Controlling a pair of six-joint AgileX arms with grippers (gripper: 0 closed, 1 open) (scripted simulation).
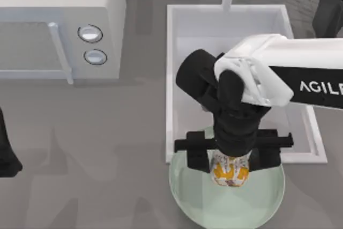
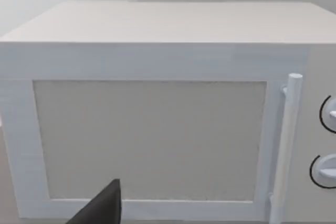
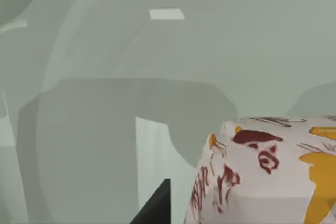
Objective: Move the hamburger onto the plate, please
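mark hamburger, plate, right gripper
hamburger (image 1: 230, 171), top view, on its orange-patched top.
plate (image 1: 187, 197), top view, on bare green surface left of the hamburger.
right gripper (image 1: 231, 160), top view, midway between its fingertips, over the hamburger.

- Microwave (image 1: 61, 25): on the table (image 1: 96, 148) at about 10 o'clock from the table's middle, well apart from the sink.
- Sink basin (image 1: 174, 79): set in the table at about 1 o'clock, right of the microwave.
- Plate (image 1: 187, 197): on the table at about 5 o'clock, its far part overlapping the sink basin's near edge.
- Hamburger (image 1: 230, 171): over the plate, at about 12 o'clock of the plate's middle, near its far rim.
- Right gripper (image 1: 231, 156): above the plate's far part, around the hamburger, one finger on each side.
- Left gripper (image 1: 8, 156): at the table's left edge, at about 8 o'clock, in front of the microwave.
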